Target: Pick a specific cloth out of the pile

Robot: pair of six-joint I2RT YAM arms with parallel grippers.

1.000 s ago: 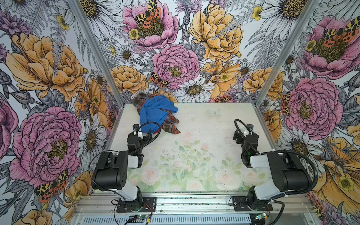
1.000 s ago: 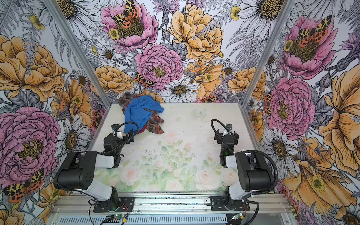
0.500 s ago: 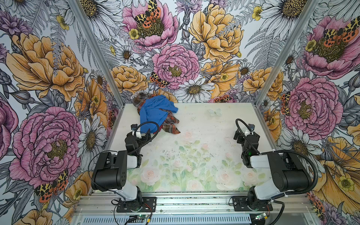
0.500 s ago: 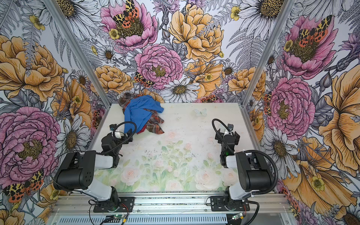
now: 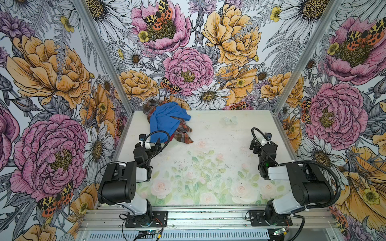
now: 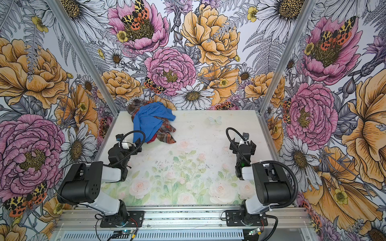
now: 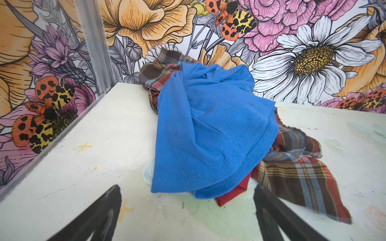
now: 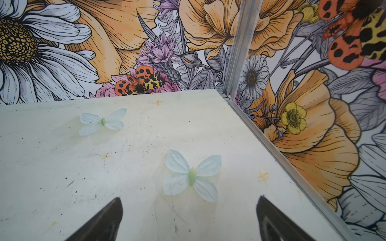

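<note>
Turning slightly toward the far-left heap of soft fabrics (image 5: 167, 122), the left hand (image 7: 187, 194) gaped wide and empty. A corner of the plain red soft cloth (image 7: 231, 194) peeked from under the bright blue cloth (image 7: 208, 129) at the heap's near edge, which looked like the likely first grasp.

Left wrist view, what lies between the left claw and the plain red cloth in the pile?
Only bare pale tabletop, shown in the left wrist view. The left claw is open; the plain red fabric cloth peeks from under the bright blue cloth.
</note>
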